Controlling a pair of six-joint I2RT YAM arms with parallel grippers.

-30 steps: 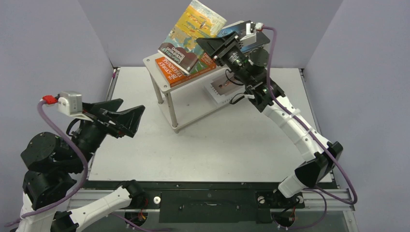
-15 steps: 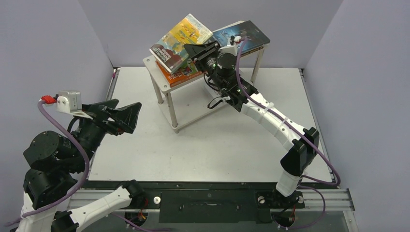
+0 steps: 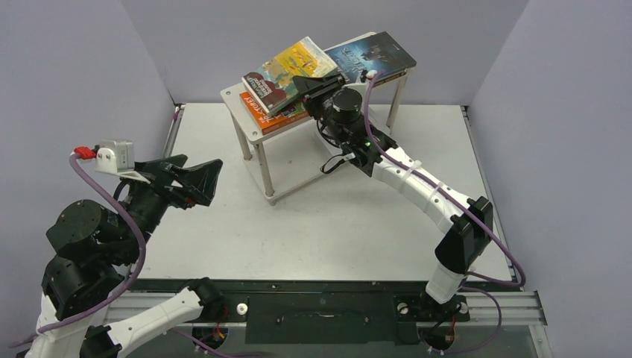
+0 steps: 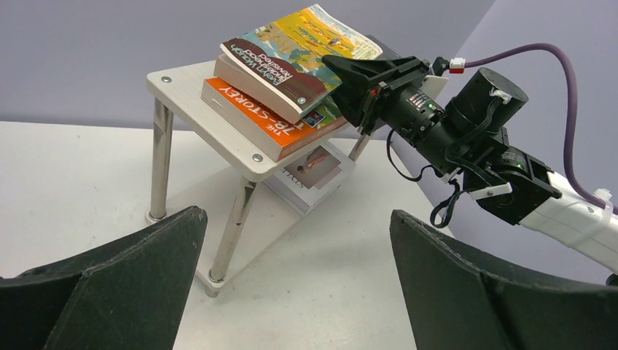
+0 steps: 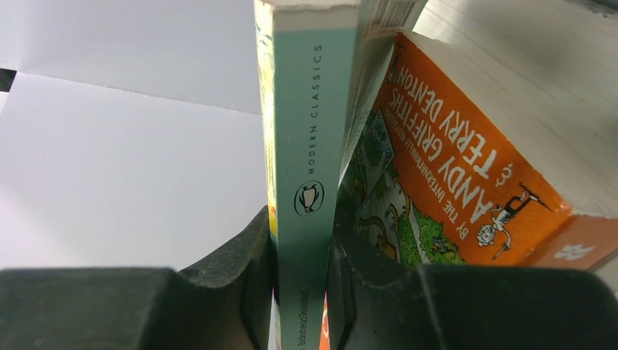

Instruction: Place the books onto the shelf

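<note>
The shelf (image 3: pixel 235 102) stands at the back of the table on silver legs. An orange book (image 3: pixel 270 115) lies on its top board, with a dark blue book (image 3: pixel 374 54) beside it at the right end. A yellow-teal book (image 3: pixel 287 71) lies slanted over the orange book, and my right gripper (image 3: pixel 314 86) is shut on its teal spine (image 5: pixel 306 146). A white book (image 4: pixel 313 169) lies on the lower board. My left gripper (image 4: pixel 295 219) hangs open and empty over the table, left of the shelf.
The shelf's near leg (image 4: pixel 235 226) stands well beyond and below my left fingers (image 4: pixel 124 270). My right arm (image 3: pixel 425 186) stretches across the table's right half. Grey walls (image 3: pixel 74 74) close in both sides and the back.
My right gripper has swung the yellow-teal book down from a steep tilt above the shelf to lie low over the orange book. The left arm has barely shifted.
</note>
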